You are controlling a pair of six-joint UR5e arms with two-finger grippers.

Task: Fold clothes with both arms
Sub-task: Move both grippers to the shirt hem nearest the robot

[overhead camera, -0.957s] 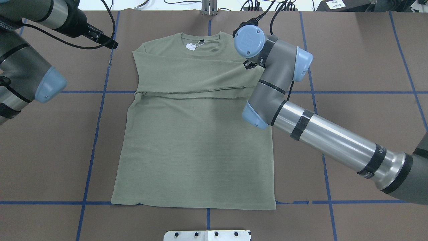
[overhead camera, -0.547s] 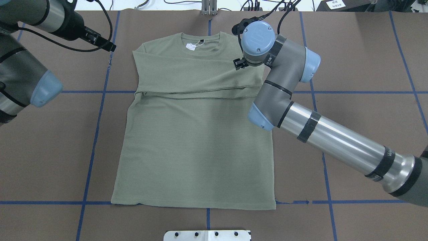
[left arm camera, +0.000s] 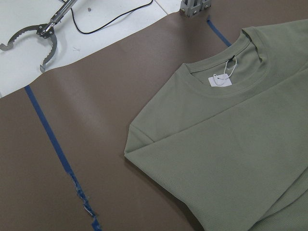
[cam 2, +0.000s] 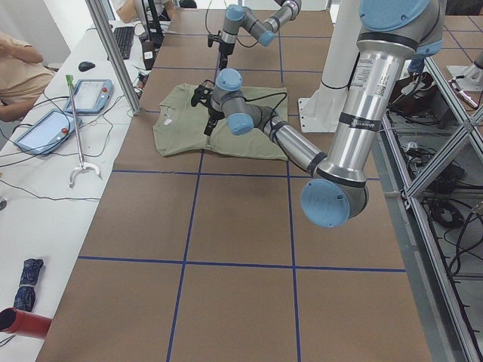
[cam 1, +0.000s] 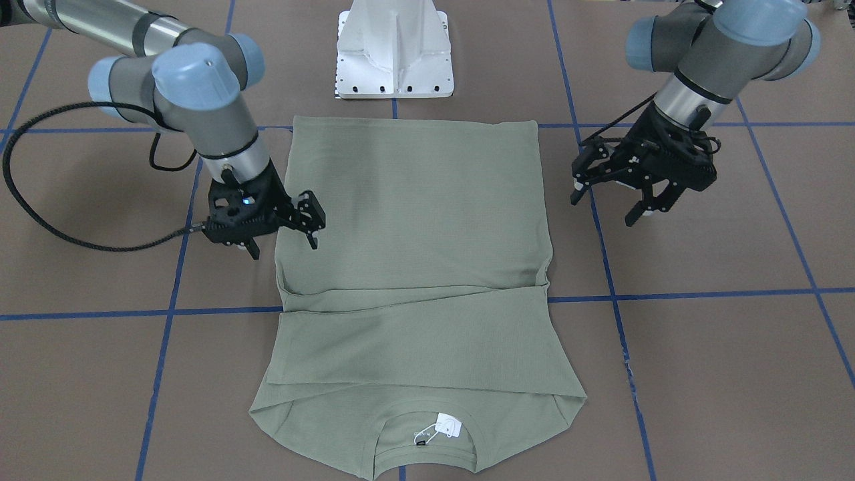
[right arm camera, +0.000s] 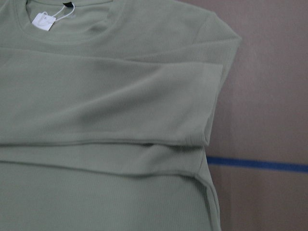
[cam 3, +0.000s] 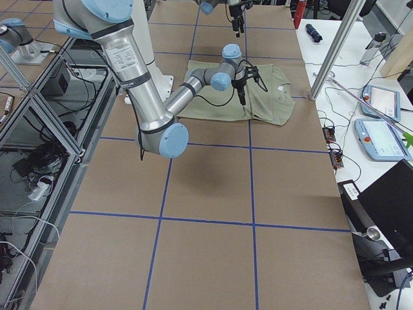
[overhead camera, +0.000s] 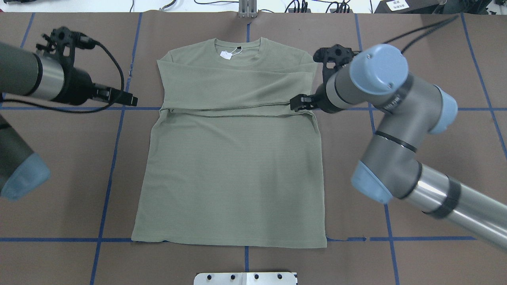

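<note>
The sage-green shirt (overhead camera: 233, 178) lies flat in the middle of the surface (overhead camera: 435, 59), collar toward the far edge, hem toward the robot's edge, both sleeves (overhead camera: 237, 89) folded across the chest. The right gripper (cam 1: 284, 248) hangs at the shirt's right side beside the folded sleeves, fingers spread and empty, one over the cloth. The left gripper (cam 1: 604, 207) hangs off the opposite side, apart from the cloth, fingers likewise spread and empty.

Blue-taped brown table (overhead camera: 71, 198), white pedestal base (cam 1: 394, 50), possibly two teach pendants (cam 2: 44, 130).

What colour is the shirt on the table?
The shirt is plain sage green, clearest in the overhead view.
</note>
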